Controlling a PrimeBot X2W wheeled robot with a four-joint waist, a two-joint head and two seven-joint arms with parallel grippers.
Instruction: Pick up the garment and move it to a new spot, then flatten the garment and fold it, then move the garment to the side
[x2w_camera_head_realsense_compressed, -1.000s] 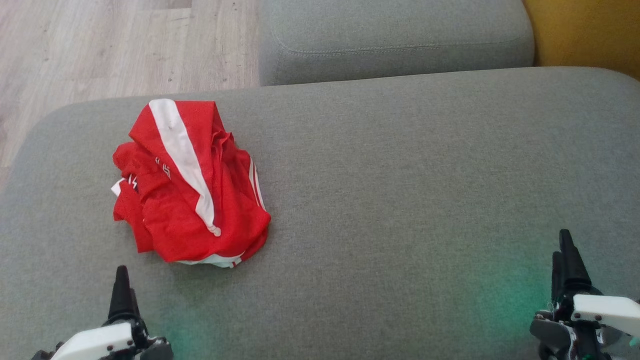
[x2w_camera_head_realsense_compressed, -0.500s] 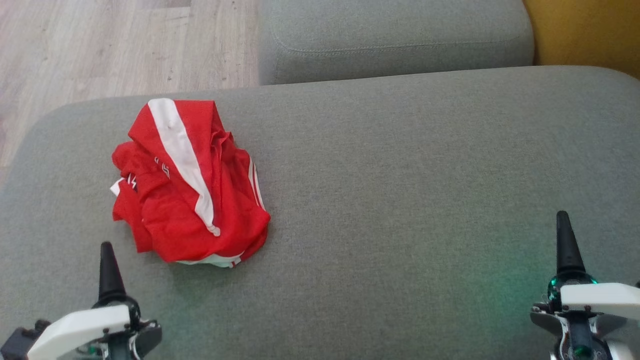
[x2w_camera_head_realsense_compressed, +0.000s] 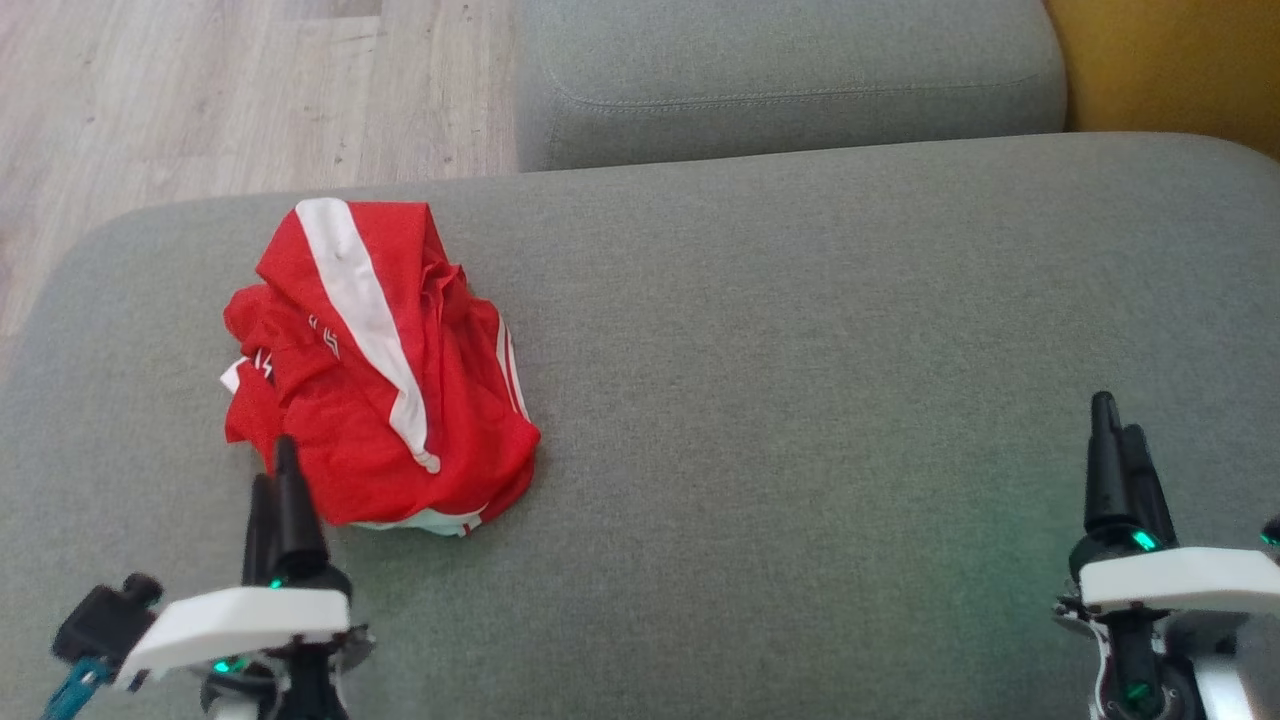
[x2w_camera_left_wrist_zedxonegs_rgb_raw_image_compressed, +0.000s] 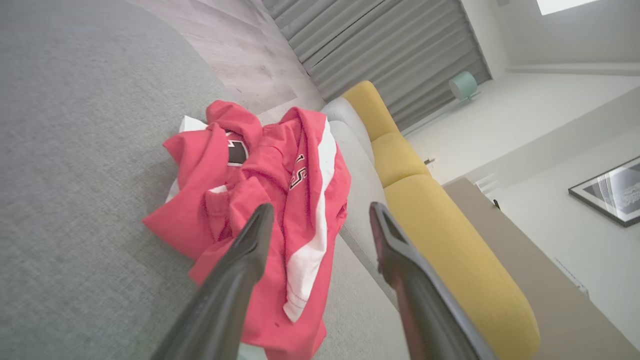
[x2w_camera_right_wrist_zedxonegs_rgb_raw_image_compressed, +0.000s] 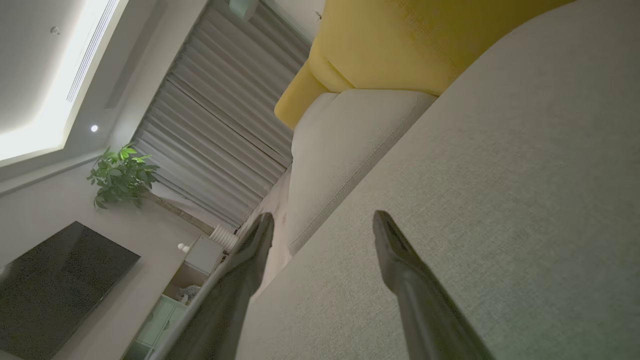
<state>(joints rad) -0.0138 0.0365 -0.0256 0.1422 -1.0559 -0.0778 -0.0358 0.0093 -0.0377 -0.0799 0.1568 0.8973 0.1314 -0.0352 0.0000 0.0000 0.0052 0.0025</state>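
On the sofa cushion (x2w_camera_head_realsense_compressed: 800, 350), the crumpled red jersey (x2w_camera_head_realsense_compressed: 370, 380) lies just ahead of the spread left gripper (x2w_camera_head_realsense_compressed: 275, 462), well apart from the spread right gripper (x2w_camera_head_realsense_compressed: 1115, 415).

The garment (x2w_camera_head_realsense_compressed: 375, 370), a red jersey with a broad white stripe and thin white trim, lay crumpled in a loose heap on the left part of the grey sofa cushion (x2w_camera_head_realsense_compressed: 800, 350), unfolded.
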